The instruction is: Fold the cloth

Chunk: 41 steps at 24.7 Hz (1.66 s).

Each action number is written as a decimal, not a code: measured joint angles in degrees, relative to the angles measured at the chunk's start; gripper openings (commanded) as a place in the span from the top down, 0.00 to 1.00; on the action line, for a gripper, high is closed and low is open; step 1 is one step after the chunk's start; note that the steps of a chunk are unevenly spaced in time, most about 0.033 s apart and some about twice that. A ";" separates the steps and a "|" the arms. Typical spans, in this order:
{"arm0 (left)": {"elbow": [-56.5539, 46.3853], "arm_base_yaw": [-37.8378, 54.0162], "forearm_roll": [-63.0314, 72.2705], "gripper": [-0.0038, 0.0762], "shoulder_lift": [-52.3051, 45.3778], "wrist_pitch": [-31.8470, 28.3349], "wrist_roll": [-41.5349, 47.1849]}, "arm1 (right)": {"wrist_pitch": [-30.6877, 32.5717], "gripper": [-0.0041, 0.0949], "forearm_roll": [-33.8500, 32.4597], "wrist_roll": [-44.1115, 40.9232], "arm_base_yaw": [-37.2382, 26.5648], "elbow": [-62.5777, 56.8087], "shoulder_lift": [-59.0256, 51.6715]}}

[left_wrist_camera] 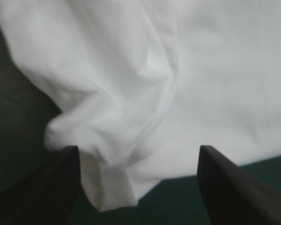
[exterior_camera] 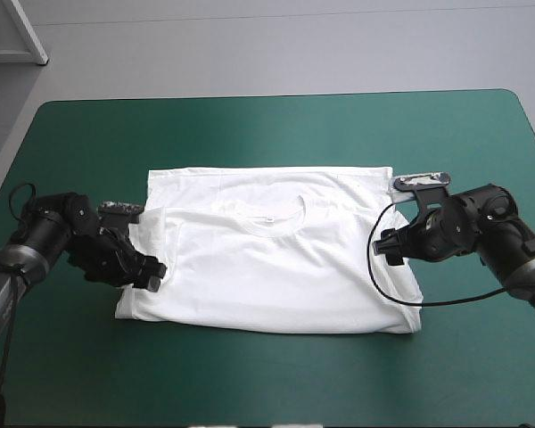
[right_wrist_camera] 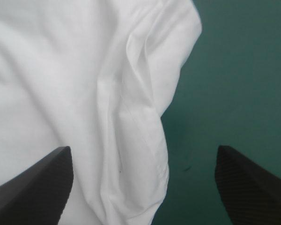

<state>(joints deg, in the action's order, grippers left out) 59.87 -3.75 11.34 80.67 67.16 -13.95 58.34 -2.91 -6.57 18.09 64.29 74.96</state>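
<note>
The white T-shirt (exterior_camera: 276, 267) lies spread flat in the middle of the desk (exterior_camera: 250, 125), collar facing up, with a strip of a lower layer showing along its far side. The teal-green cover shows all around the T-shirt. The left arm (exterior_camera: 71, 236) reaches the T-shirt's left edge, close to its near left corner. Its jaws are released and stand wide apart. A bunched, rounded fold of that edge (left_wrist_camera: 103, 140) lies between and just ahead of them, and nothing is clamped. The right arm (exterior_camera: 468, 227) meets the T-shirt's right edge about halfway along. Its jaws are also released and spread wide, one side over the white cloth, the other over bare cover beside the T-shirt. A raised crease of the T-shirt's edge (right_wrist_camera: 140, 131) runs between them.
</note>
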 measured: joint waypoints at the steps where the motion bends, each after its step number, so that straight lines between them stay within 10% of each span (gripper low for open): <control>1: 4.16 0.00 -1.77 0.32 -1.03 0.07 1.78 | 0.91 0.20 -0.62 0.00 0.00 2.24 -0.55; 9: 11.68 0.00 -12.93 0.32 -7.77 3.37 9.42 | 4.56 0.27 -1.23 0.00 0.00 3.72 -1.87; 28: -14.74 0.00 -3.53 0.39 -4.22 -10.46 7.36 | 7.42 0.27 8.53 0.23 0.00 -5.48 -1.87; 41: -16.83 0.05 -1.31 0.96 -2.68 -13.05 5.06 | -0.90 0.32 10.24 0.28 0.00 -17.98 -1.75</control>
<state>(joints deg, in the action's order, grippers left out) 43.04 -3.71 10.03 77.99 54.11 -8.89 57.44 7.33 -6.30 18.09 46.31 73.21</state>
